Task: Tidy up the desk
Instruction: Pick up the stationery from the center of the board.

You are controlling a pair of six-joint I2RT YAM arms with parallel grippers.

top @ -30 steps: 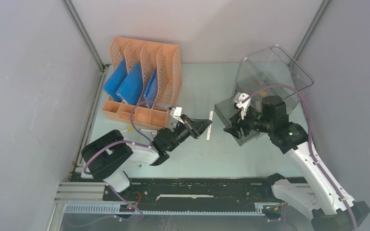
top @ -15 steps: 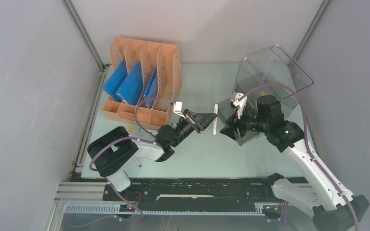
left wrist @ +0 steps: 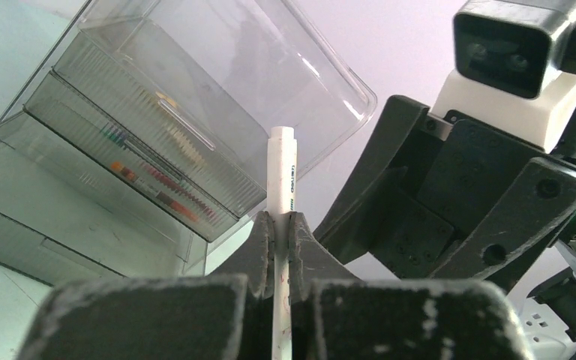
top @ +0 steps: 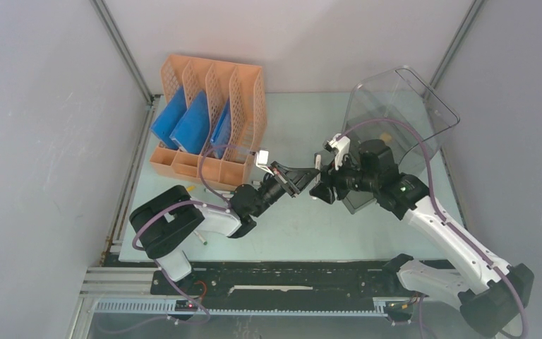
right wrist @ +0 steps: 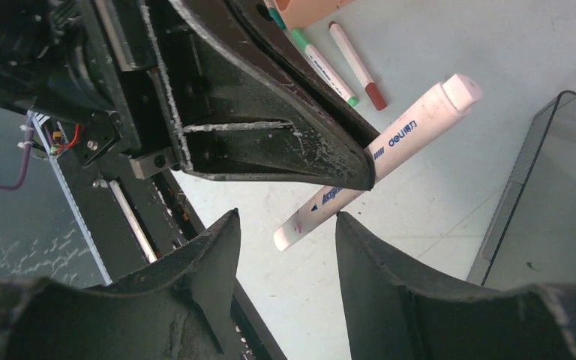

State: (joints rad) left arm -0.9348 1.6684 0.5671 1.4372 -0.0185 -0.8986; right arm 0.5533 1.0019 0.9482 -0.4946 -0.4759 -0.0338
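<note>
The left end effector [left wrist: 277,225] pinches a white marker [left wrist: 282,169] mid-barrel above the pale green desk [top: 310,233], which lies beneath both arms. The right end effector [right wrist: 285,221] stands partly open, near the marker's free end. A good handover likely needs its jaws straddling the barrel squarely, closing firmly before the left releases.
</note>
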